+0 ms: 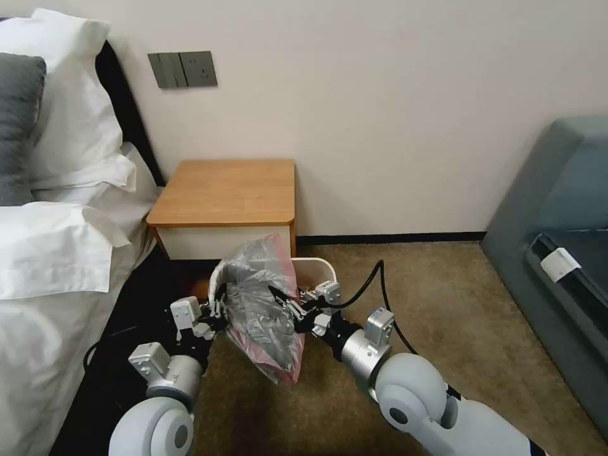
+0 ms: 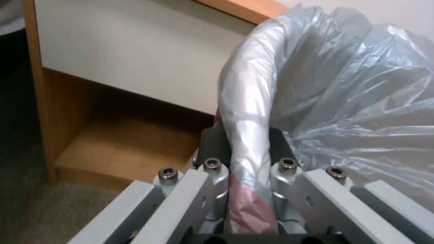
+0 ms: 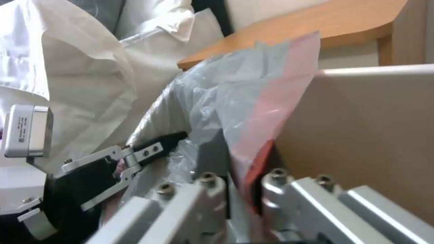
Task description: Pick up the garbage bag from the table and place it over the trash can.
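The garbage bag [image 1: 259, 297] [image 2: 352, 84] [image 3: 226, 91], grey crinkly plastic with a pink rim band, hangs stretched between both grippers in front of the table [image 1: 228, 190] [image 2: 135, 44] [image 3: 316, 27]. My left gripper [image 1: 218, 310] [image 2: 246, 135] is shut on the bag's left edge. My right gripper [image 1: 282, 301] [image 3: 239, 152] is shut on the bag's pink-banded right edge. The cream-white trash can [image 1: 320, 265] [image 3: 361, 135] stands on the carpet just behind the bag, which hides most of it. The bag's pink edge lies against the can's wall in the right wrist view.
A bed with white pillows [image 1: 57, 240] lies close on the left. A grey sofa [image 1: 557, 240] stands at the right. Brown carpet [image 1: 443, 297] stretches between them. The wall with a socket panel [image 1: 182, 69] is behind the table.
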Controlling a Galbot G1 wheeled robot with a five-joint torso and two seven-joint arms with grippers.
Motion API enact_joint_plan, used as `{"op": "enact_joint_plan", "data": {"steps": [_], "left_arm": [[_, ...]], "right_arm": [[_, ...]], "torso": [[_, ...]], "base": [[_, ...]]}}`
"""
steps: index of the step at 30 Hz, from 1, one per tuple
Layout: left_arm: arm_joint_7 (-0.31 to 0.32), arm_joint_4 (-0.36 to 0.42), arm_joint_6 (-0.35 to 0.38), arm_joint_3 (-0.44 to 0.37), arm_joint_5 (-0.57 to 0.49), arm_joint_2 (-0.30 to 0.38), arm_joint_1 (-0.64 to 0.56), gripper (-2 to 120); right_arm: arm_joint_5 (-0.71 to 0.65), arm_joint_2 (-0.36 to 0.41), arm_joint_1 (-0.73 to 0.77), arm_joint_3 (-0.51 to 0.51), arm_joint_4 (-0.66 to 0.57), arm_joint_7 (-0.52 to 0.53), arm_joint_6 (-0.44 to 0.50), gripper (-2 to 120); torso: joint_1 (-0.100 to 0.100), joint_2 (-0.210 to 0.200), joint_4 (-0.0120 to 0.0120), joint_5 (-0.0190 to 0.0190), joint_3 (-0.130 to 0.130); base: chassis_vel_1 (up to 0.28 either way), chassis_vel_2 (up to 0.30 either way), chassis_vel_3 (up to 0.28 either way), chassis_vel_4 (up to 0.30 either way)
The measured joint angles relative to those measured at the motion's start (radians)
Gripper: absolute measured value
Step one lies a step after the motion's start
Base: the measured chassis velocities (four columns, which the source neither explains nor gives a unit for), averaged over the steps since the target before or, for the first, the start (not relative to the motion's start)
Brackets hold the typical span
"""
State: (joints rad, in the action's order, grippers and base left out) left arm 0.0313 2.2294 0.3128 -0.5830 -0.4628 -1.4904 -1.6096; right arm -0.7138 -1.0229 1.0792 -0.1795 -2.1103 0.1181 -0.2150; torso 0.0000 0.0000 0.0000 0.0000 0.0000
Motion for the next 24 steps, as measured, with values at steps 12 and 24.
{"op": "enact_joint_plan", "data": {"steps": [12,24], "left_arm": [[0.0,-0.003,0.0,-0.003,-0.001,0.001,0.002,7],[0.0,-0.002,0.0,-0.002,-0.002,0.0,-0.003,7]], "right_arm": [[0.029,0.015,0.002,-0.001,0.004,-0.004,0.013,0],[0.095,0.028,0.003,0.027,0.004,0.054,0.023,0]], "torso": [[0.0,0.0,0.0,0.0,0.0],[0.0,0.0,0.0,0.0,0.0]], "base": [[0.0,0.0,0.0,0.0],[0.0,0.0,0.0,0.0]]}}
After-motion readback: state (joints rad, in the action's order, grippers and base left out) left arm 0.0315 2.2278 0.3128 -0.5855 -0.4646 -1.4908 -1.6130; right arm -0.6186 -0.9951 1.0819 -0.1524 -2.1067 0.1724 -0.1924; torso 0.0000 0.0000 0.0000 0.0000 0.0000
